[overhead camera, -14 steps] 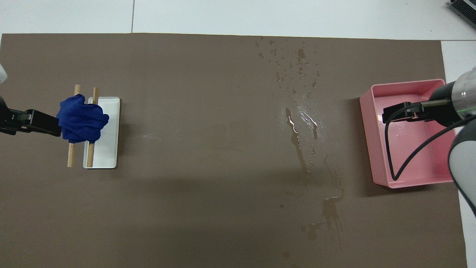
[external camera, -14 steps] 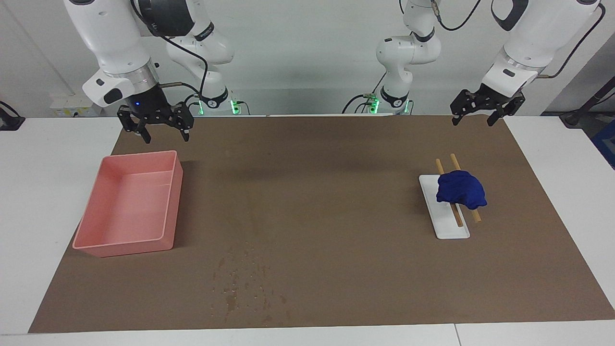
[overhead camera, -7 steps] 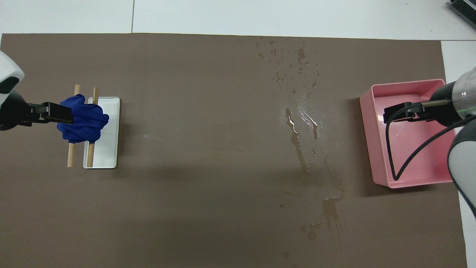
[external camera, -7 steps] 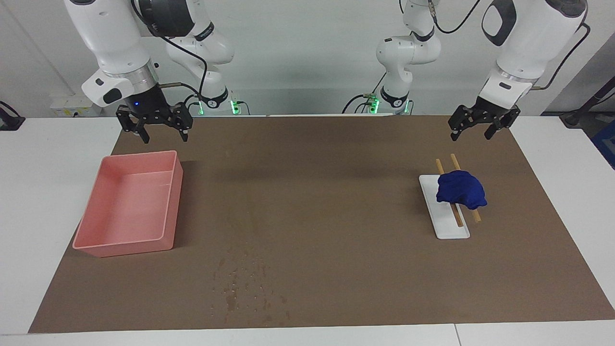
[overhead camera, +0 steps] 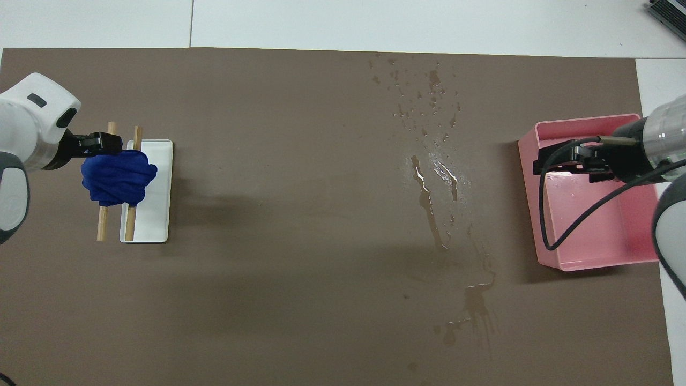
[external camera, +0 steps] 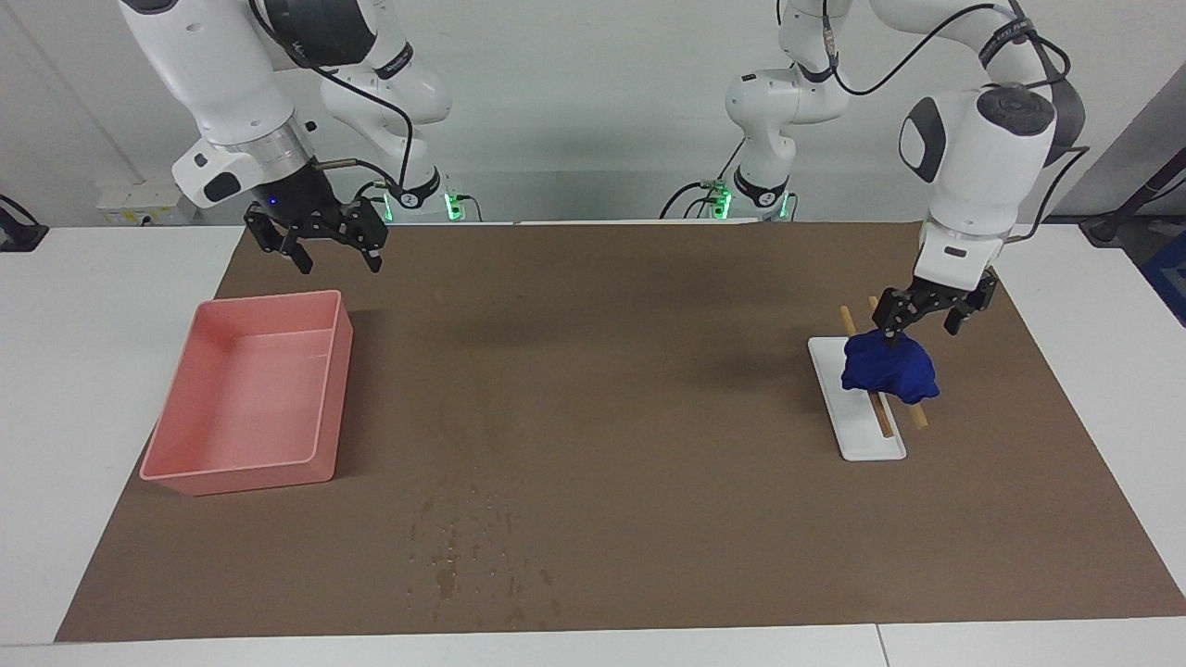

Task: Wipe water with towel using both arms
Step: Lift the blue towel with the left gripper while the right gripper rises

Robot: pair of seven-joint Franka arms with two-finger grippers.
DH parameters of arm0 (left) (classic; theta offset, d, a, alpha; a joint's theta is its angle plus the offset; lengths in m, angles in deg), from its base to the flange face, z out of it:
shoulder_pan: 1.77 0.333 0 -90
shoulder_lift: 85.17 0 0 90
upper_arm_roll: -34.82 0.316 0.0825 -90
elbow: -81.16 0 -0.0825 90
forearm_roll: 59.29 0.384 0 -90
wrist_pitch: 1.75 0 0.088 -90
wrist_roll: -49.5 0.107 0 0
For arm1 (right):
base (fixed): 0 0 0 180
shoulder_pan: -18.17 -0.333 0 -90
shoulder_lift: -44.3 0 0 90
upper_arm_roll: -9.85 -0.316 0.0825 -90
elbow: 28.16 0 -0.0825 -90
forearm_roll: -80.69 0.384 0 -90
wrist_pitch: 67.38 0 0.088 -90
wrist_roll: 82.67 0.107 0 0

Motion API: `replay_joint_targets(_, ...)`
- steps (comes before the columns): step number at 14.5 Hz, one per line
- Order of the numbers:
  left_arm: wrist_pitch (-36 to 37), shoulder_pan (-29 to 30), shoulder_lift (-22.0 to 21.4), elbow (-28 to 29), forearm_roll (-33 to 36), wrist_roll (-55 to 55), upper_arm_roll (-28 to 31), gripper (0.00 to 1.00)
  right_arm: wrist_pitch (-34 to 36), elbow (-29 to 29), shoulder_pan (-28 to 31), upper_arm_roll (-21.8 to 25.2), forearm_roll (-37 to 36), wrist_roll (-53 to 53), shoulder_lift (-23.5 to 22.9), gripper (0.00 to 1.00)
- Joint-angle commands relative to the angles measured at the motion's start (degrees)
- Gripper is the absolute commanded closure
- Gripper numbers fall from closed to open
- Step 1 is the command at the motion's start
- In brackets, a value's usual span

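The left arm (external camera: 973, 157) bends steeply down, its left gripper (external camera: 923, 320) spread just above the blue towel (external camera: 888, 367), which is draped over two wooden sticks (external camera: 880, 419), one on a white tray (external camera: 866, 443) and one beside it. The right gripper (external camera: 320, 248), spread, hangs above the pink bin (external camera: 248, 394), which looks wet inside.

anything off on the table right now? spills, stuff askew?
Yes: water is spilled across the brown mat, in streaks and droplets between the pink tray and the mat's middle. The blue towel sits bunched on two wooden sticks, one on a white plate and one beside it.
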Motion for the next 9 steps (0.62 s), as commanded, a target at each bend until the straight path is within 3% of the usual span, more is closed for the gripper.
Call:
replay_joint_targets(1, -5.6, 1.7, 0.0, 4.7, 1.3, -3.6, -0.5, 0.00, -2.8, -2.4, 0.1, -0.3, 6.3, 7.5, 0.8, 0.00)
replay_joint_targets(5, -7.7, 1.6, -1.2, 8.7, 1.3, -6.8, -0.5, 0.03, -10.6, -8.6, 0.0, -3.3, 12.9, 20.9, 1.8, 0.00)
replay_joint_targets(6, -7.7, 1.5, -1.2, 8.8, 1.3, -7.5, -0.5, 0.17, -12.5, -9.7, 0.0, -4.1, 14.2, 23.8, 1.6, 0.00)
replay_joint_targets(7, -7.6, 1.4, -1.2, 8.8, 1.3, -8.6, -0.5, 0.41, -15.3, -11.6, -0.1, -4.9, 15.7, 26.1, 1.4, 0.00)
replay_joint_targets(9, -6.6, 1.3, -1.3, 8.7, 1.3, -9.8, -0.5, 0.98, -22.9, -15.3, -3.5, -5.4, 18.3, 31.9, 0.4, 0.00)
